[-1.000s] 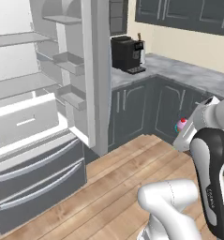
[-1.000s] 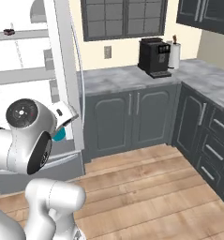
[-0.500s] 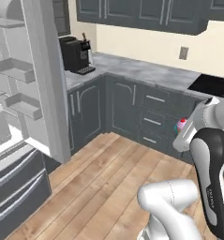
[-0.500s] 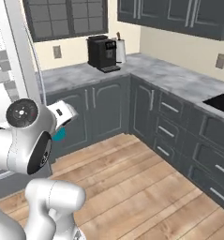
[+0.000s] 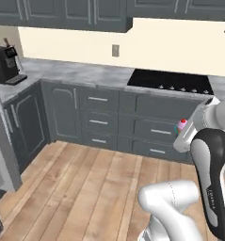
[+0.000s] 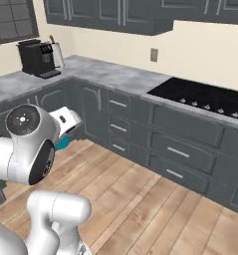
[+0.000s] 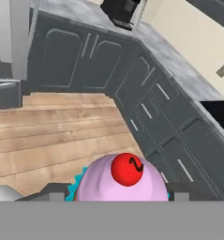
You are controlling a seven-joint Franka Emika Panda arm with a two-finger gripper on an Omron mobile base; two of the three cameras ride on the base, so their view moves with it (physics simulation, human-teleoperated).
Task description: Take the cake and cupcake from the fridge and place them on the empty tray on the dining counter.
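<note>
So the cupcake [image 7: 126, 180] is sitting right at the 6 o'clock edge of the hand view, pink frosting with a red ball on top and a bit of teal wrapper poking out at its 9 o'clock side. The gripper [image 7: 120, 196] has its jaws clamped on it, one dark finger tip on each side, touching the wrapper.

From the left base view you can spot the cupcake as a small pink-and-teal blob at about 3 o'clock, tucked against the white arm [image 5: 212, 160], in front of the dark grey drawers [image 5: 154, 132]. In the right base view just a sliver of teal wrapper peeks out at 9 o'clock, under the arm's white wrist.

Around it: a black cooktop [image 5: 170, 81] set in the grey marbled worktop [image 5: 71, 71], a wall outlet [image 5: 116, 50] at 12 o'clock above it, and a black coffee machine [image 6: 37, 58] over at 10 o'clock in the right base view. Wood plank floor [image 5: 85, 183] runs below the cabinets. A strip of grey fridge [image 7: 17, 37] shows at 10 o'clock in the hand view.
</note>
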